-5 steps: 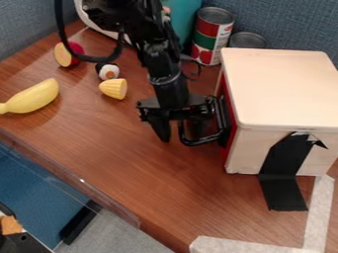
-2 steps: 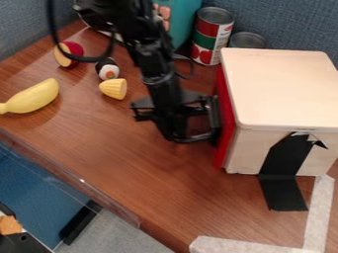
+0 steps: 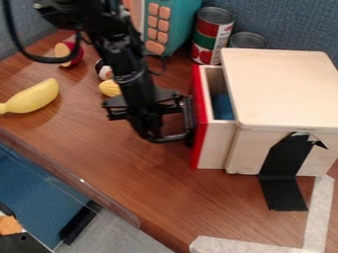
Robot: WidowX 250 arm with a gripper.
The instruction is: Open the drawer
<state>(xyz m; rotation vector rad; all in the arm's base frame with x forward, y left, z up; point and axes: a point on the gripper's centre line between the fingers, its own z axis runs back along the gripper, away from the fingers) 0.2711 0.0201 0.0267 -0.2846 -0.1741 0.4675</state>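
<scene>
Drawer [image 3: 214, 147] open, blue item [image 3: 223, 107] inside

One camera, up high, slanting down onto the table [image 3: 165, 197]!
And it's looking from above, across the tabletop to the blue partition [image 3: 294, 24] at the top of the view, with the floor [image 3: 125, 234] dropping away at lower left; it's in close, too, close enough that the right edge cuts off the box [image 3: 284, 89], whose top and near side both face the lens, and steep enough to peer down into the drawer [image 3: 218, 143]!
</scene>
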